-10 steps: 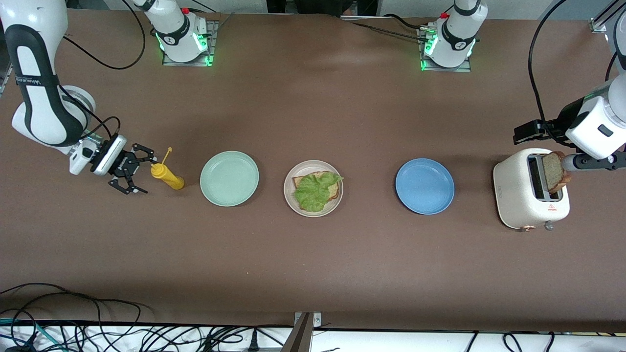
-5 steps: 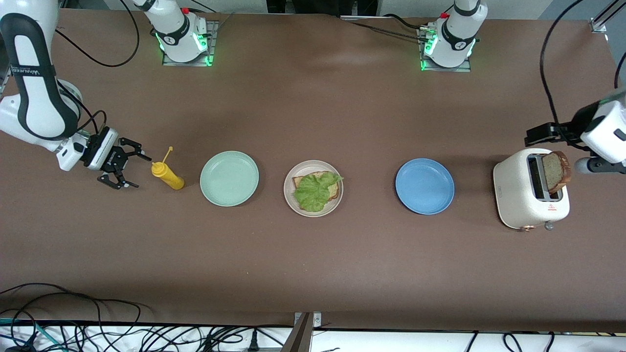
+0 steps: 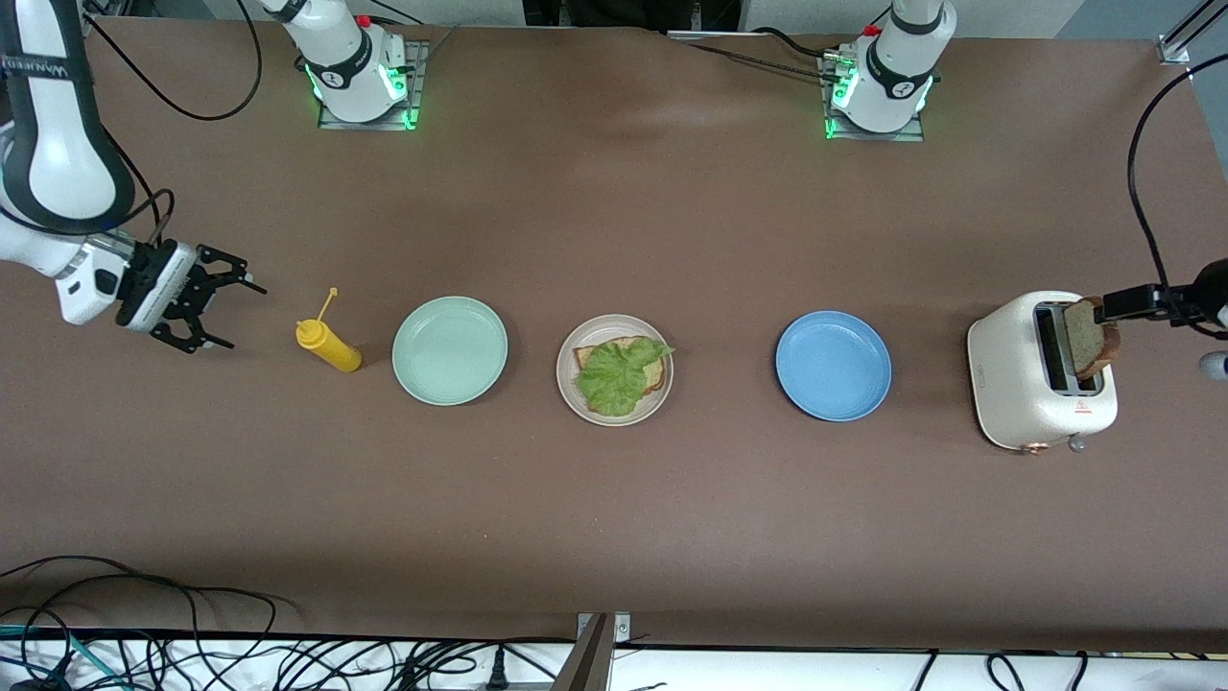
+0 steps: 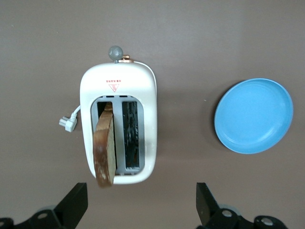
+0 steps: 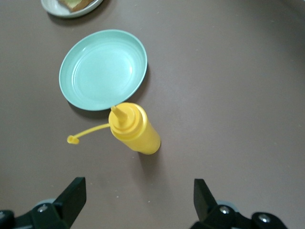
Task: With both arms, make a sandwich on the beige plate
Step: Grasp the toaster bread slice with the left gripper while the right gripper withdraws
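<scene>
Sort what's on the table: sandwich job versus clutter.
Job: beige plate with bread and lettuce; toaster holding the second slice.
Clutter: mint plate, blue plate, mustard bottle.

Left gripper (image 3: 1211, 336) mostly cut off; bread slice (image 3: 652, 369) half under lettuce (image 3: 619, 374)

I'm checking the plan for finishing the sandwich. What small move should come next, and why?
Probably bring the open left claw down around the brown bread slice standing in the white toaster. The round beige plate holds only one bread slice topped by a ruffled green lettuce leaf, with no top slice. The open right claw is moving up and away from the yellow squeeze bottle.
</scene>
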{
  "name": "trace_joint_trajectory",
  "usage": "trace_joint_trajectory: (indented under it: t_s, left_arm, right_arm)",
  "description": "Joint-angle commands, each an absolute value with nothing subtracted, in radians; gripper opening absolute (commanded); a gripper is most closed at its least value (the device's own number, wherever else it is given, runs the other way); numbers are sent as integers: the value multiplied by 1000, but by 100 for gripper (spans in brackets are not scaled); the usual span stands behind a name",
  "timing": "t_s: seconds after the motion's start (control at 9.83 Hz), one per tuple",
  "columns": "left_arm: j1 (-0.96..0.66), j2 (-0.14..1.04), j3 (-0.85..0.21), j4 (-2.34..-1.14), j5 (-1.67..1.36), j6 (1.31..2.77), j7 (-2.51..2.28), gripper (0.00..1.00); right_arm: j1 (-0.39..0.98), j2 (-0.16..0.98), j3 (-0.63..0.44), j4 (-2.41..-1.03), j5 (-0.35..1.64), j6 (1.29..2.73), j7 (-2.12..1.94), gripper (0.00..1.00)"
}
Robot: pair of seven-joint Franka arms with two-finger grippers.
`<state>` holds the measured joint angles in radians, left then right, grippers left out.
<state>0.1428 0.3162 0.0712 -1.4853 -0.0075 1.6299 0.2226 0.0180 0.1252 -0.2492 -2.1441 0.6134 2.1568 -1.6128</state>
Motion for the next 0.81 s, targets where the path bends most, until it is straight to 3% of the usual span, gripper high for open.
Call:
trace_joint_trajectory:
  t_s: [0.0,0.2,0.41,0.71]
  left_arm:
    - [181,273,61,-1622,12,1747,302,100]
    - [202,264,61,-1679,14,1802,330,100]
    - [212,220,61,-1814,28,1932,334,100]
    - [229,198,61,-1913,31,2041,357,100]
  right_arm:
    - [20,63,-249,-2123,533,2105,-1348,100]
    - [24,41,-238,-2051,383,2007,-1078,100]
    - [26,40,-200,-1943,229,1884,-804,100]
    - [32,40,-161,-1843,82,1798,-486,100]
